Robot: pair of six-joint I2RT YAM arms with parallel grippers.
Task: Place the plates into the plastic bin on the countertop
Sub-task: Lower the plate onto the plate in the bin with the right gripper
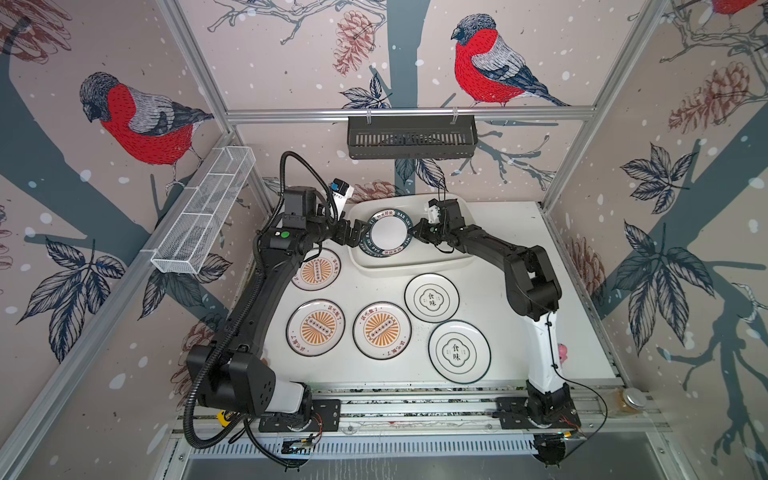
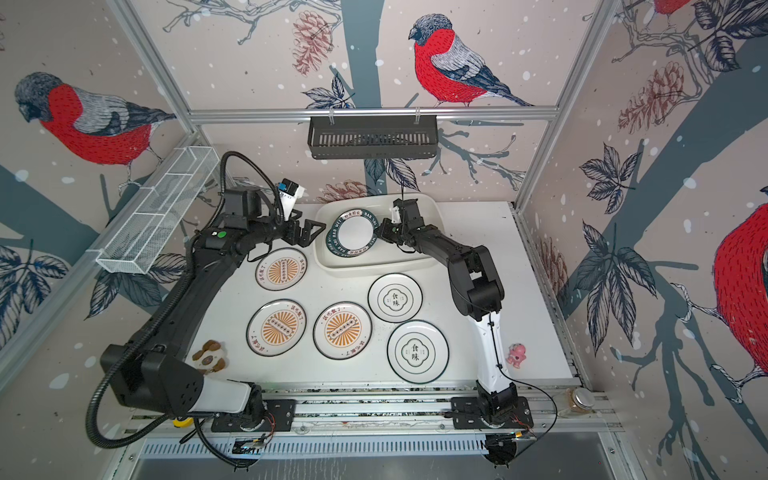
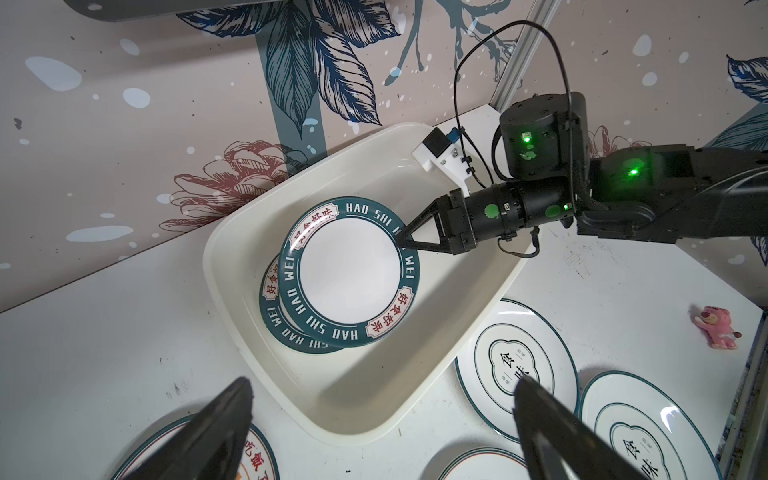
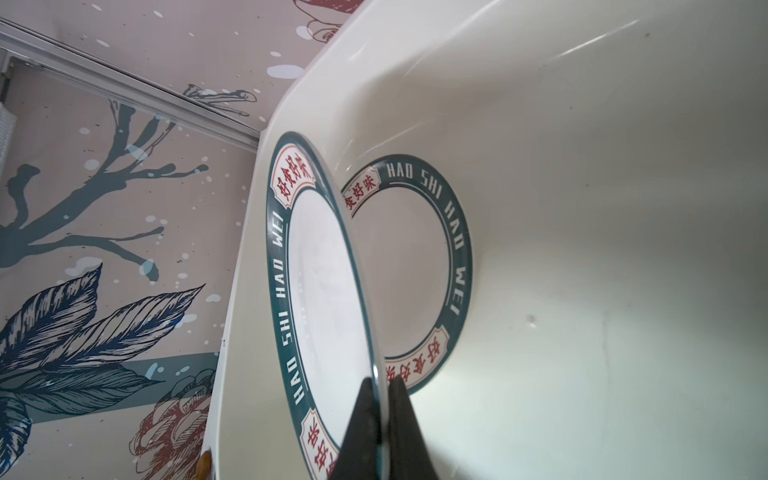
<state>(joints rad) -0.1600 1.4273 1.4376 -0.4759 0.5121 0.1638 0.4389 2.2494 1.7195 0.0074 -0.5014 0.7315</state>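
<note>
Teal-ringed, the upper lettered plate (image 3: 349, 270) extends straight ahead of the right gripper (image 3: 405, 243), which pinches its near rim. It hangs tilted over the second teal plate (image 4: 415, 257), which lies flat in the plastic bin (image 3: 374, 395). The left gripper (image 1: 354, 236) gapes wide and empty just past the held plate's far edge.

Three sunburst plates (image 1: 381, 330), two emblem plates (image 1: 431, 297), two teal-ring plates (image 1: 385, 232) (seven total); one bin (image 1: 415, 263).

Place: was a robot lab booth.
Walls: bird wallpaper (image 1: 482, 62) on aluminium frame (image 1: 407, 113), across the top.
Fittings: black rack (image 1: 411, 137) hung top centre; wire basket (image 1: 203, 212) left.
Base: countertop (image 1: 365, 286), arm rails (image 1: 415, 405) along bottom.
</note>
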